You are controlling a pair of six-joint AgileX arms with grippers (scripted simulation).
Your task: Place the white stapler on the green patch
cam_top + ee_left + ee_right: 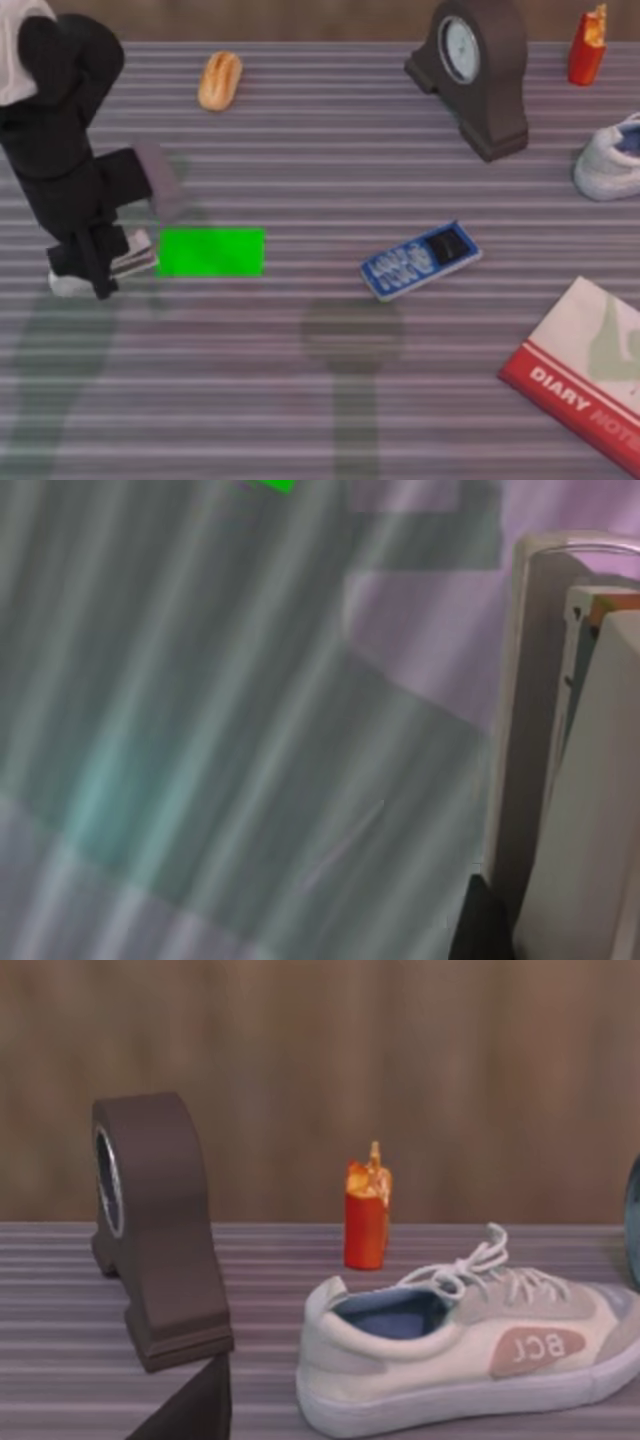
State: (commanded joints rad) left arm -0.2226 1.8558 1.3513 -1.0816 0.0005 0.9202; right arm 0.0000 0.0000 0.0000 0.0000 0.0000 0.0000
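The white stapler (pixel 135 255) is just left of the green patch (pixel 211 251), its ribbed end almost at the patch's left edge. My left gripper (pixel 100 268) comes down over the stapler's middle and is shut on it. White ends stick out on both sides of the fingers. In the left wrist view the stapler (pixel 590 780) fills one side beside a black finger (pixel 482 925), and a corner of the green patch (pixel 268 484) shows at the frame's edge. My right arm is out of the top view; only a dark finger (pixel 190 1405) shows in its wrist view.
A blue-and-white phone (pixel 421 260) lies right of the patch. At the back are a bread roll (pixel 220 80), a dark mantel clock (pixel 475 70) and a red fries box (pixel 588 45). A white sneaker (pixel 612 160) and a red diary notebook (pixel 585 370) sit at the right.
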